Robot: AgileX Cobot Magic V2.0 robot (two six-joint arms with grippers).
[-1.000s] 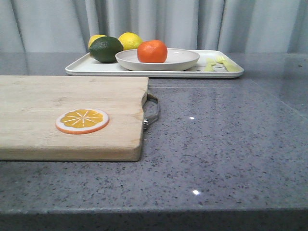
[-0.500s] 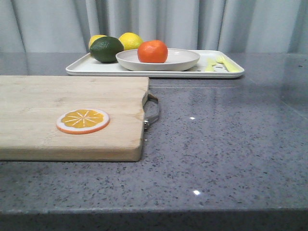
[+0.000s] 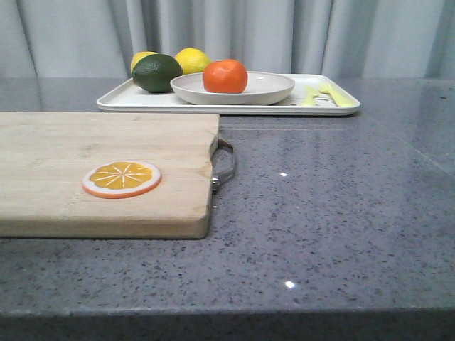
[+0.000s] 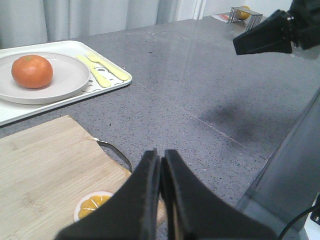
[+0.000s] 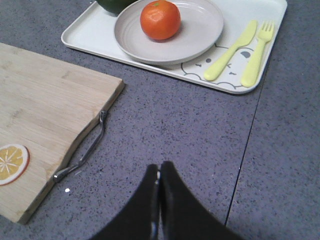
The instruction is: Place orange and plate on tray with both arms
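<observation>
where the grey speckled worktop (image 3: 334, 206) runs back toward the curtain, the orange (image 3: 225, 76) sits in the plate (image 3: 270, 87), bright, round, slightly flattened, small green stem dot on top. plate is off-white, shallow, raised rim, resting on the tray (image 3: 121, 101), a white rectangle with rounded corners, bear drawing and yellow-green cutlery at its right end. at the tray's left end, a dark green fruit (image 3: 156, 72) with two lemons (image 3: 192, 60) just behind it. nearer, on the left, a wooden cutting board (image 3: 99, 142) with a metal handle (image 3: 225, 162); a flat orange slice (image 3: 121, 177) lies on it. left end effector (image 4: 161, 165): fingers pressed together, holding nothing, above the board's edge. right end effector (image 5: 159, 172): fingers pressed together, empty, over bare worktop near the handle.
</observation>
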